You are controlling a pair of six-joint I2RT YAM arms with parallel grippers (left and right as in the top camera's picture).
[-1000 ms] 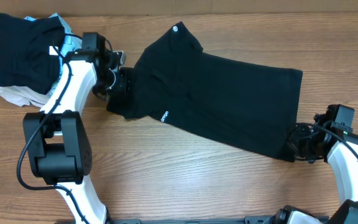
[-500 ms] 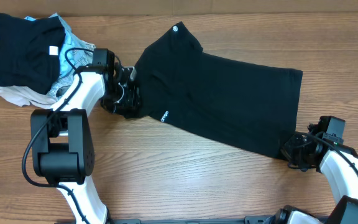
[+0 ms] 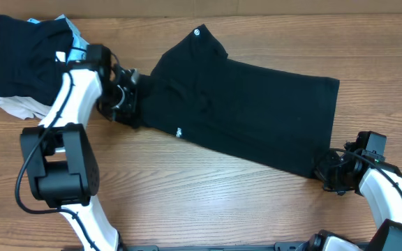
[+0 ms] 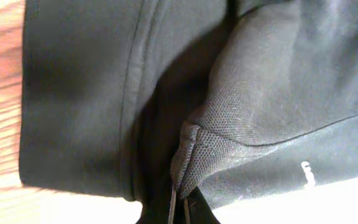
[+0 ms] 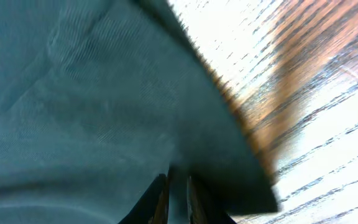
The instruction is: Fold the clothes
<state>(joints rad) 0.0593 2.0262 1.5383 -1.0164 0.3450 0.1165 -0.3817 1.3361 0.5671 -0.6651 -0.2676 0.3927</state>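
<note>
Left end effector (image 3: 128, 104) farther left, tight on one T-shirt (image 3: 257, 118).

Even overhead light, wrist views blurred, overexposed

**Wooden table, one shirt and a small pile**

The table (image 3: 208, 202) has a light wooden top with clear grain. A black T-shirt (image 3: 257, 118) lies flat on it, aslant from the middle of the far edge toward the near right corner, with its white logo (image 3: 199, 31) at the far end. In the far left corner is a pile: a black piece (image 3: 26, 59) on top, a light-blue piece (image 3: 75, 35) and a pale piece (image 3: 16, 106) under it.
</note>
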